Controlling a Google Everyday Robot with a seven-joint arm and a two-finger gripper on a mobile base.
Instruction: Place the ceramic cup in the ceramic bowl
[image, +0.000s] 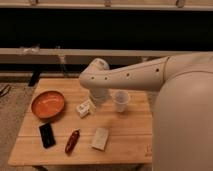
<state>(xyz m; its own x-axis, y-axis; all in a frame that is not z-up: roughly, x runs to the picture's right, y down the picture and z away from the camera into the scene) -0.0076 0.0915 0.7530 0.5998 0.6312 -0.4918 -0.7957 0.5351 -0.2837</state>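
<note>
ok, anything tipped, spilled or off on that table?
Nothing stands out. The ceramic cup stands upright, and the ceramic bowl sits flat and empty at the left. The gripper hangs open between the white box and the cup.

Swells into a broad, smooth cream-white shell, narrows into a rounded tube dotted with a row of small dark holes (screws, perhaps), and ends in a domed cap above the pale gripper, low over the wooden table.
</note>
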